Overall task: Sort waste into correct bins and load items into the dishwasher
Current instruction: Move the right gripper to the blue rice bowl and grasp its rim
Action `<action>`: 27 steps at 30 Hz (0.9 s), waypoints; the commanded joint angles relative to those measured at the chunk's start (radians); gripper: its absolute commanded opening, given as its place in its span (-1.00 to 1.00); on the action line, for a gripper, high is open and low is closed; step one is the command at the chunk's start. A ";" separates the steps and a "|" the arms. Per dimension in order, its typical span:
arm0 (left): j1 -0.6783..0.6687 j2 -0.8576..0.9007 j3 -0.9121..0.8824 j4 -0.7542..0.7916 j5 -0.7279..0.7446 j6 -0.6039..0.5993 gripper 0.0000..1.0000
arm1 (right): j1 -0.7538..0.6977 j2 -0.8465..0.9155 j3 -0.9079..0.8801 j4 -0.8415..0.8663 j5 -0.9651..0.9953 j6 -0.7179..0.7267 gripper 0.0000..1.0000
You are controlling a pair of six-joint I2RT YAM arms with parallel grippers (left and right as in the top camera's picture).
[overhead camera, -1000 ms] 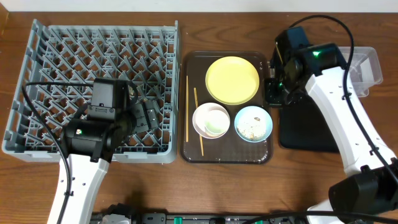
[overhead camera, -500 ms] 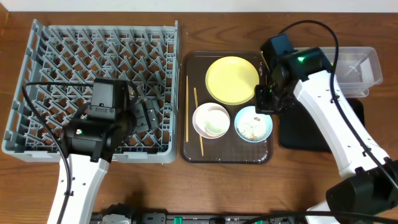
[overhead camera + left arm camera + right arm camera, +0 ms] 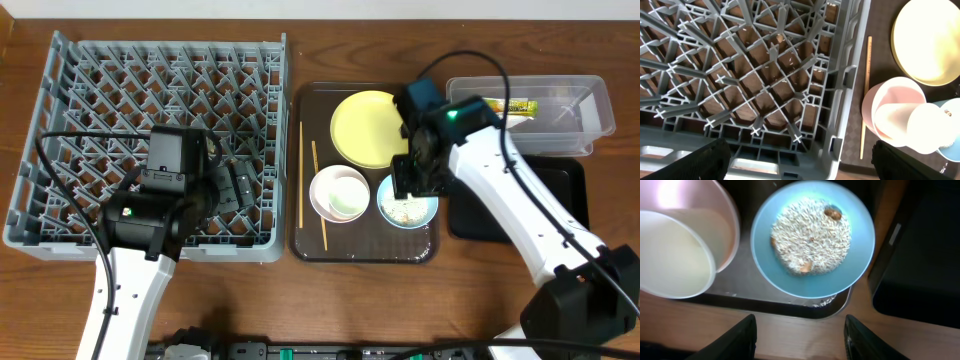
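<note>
Hovering over light blue bowl (image 3: 762,255) of rice scraps (image 3: 810,242), lower right of brown serving tray (image 3: 305,240), with right gripper (image 3: 800,325) released and empty. Poised above grey dish rack (image 3: 40,200) at left with left gripper (image 3: 800,155) spread wide, grasping nothing. Snack wrapper (image 3: 515,106) inside clear tub (image 3: 600,95), upper right
</note>
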 commanded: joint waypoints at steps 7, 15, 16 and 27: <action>-0.001 0.002 0.017 -0.002 -0.005 0.005 0.88 | 0.124 0.000 -0.235 0.241 0.081 -0.023 -0.04; -0.002 0.002 0.017 -0.003 -0.005 0.005 0.88 | 0.158 0.000 -0.383 0.466 0.095 -0.021 -0.23; -0.001 0.002 0.017 -0.004 -0.005 0.005 0.88 | 0.161 0.000 -0.395 0.479 0.094 -0.021 -0.24; -0.001 0.002 0.017 -0.006 -0.005 0.005 0.88 | 0.183 0.000 -0.439 0.574 0.103 -0.018 -0.88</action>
